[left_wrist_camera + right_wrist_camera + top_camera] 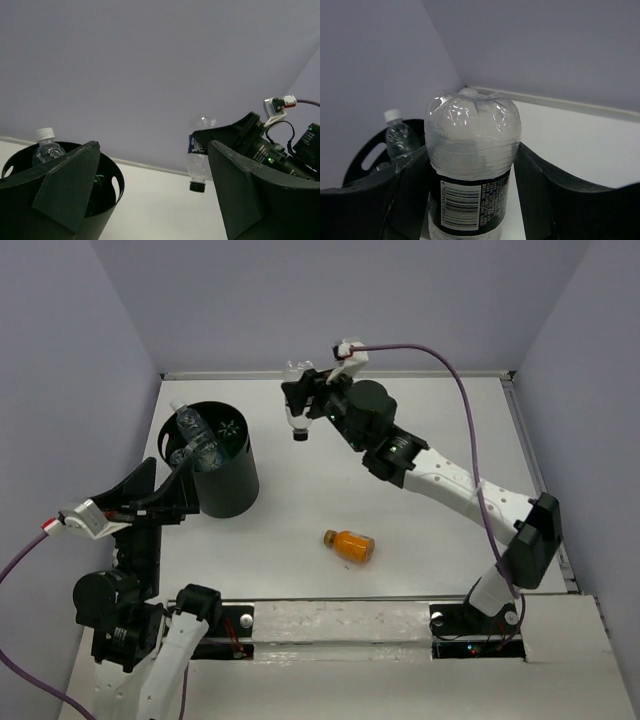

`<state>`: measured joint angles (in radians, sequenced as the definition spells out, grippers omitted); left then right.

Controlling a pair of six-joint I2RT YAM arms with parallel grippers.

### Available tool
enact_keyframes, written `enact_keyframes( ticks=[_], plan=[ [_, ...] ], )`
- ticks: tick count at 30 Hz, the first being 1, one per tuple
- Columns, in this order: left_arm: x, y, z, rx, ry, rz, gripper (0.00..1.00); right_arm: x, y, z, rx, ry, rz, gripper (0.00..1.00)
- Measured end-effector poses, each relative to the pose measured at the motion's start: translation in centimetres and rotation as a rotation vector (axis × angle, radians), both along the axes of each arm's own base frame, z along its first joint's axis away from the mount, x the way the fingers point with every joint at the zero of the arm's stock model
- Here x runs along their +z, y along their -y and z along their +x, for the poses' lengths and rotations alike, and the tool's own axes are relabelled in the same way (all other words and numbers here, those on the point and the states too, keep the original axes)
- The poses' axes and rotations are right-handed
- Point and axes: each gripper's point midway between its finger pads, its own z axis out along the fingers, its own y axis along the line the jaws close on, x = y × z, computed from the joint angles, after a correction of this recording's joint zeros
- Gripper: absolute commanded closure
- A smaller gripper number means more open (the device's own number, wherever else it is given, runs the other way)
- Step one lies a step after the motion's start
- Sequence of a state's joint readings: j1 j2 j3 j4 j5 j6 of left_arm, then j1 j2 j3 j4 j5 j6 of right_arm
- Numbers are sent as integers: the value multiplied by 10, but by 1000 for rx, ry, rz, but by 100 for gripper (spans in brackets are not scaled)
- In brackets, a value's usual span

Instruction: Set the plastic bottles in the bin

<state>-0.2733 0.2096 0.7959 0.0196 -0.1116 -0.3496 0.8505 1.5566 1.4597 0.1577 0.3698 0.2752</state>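
Bright, even light falls from above, leaving the white worktop [300,505] almost washed out, with a dull sheen along its near edge. Shadows are soft and short beside the bin [228,480] and the orange bottle [349,545]. In the wrist views the black fingers [65,187] are dark, slightly blurred masses, and small glints mark the clear bottle [472,135].

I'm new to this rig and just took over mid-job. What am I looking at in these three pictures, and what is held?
Two robot arms sit at a white table. The overhead picture looks down from behind them; the other two come from cameras on each wrist. The right hand grips a labelled bottle, cap down, above the table. The left hand is open and empty beside the black bin. A clear bottle sticks out of the bin. An orange bottle lies on the table.
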Motion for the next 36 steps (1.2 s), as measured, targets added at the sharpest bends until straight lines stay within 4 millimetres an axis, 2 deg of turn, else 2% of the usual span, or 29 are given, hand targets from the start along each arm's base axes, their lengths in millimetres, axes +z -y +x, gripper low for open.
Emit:
enact_keyframes(
  ticks=[2,3,8,12,13,16,18,19,21,25,30,33,36],
  plan=[
    [3,-9,-7,33,19,-31,1,22,-33,0,79,64,19,54],
    [4,-14,-10,51,28,-47,1,37,-57,2,130,115,33,54],
    [8,-34,-25,123,72,-113,1,55,-134,5,290,223,47,54],
    [7,-39,-26,144,71,-129,1,49,-179,6,381,267,52,53],
    [7,-39,-26,142,69,-131,1,41,-195,7,407,273,49,53],
    [4,-39,-25,140,61,-133,1,22,-223,8,451,277,31,53],
    [3,-39,-24,141,57,-135,1,8,-233,9,468,267,15,47],
    [3,-39,-25,141,57,-135,1,-7,-241,7,483,249,-4,44],
    [3,-40,-26,142,59,-138,1,-24,-247,7,493,226,-28,39],
    [2,-41,-27,144,60,-142,1,-52,-252,5,501,188,-70,20],
    [1,-41,-26,145,56,-139,1,-78,-249,6,480,153,-123,8],
    [-1,-42,-25,152,52,-139,1,-77,-245,7,462,150,-129,7],
    [-4,-42,-23,159,42,-136,1,-60,-237,4,447,165,-120,7]
  ],
)
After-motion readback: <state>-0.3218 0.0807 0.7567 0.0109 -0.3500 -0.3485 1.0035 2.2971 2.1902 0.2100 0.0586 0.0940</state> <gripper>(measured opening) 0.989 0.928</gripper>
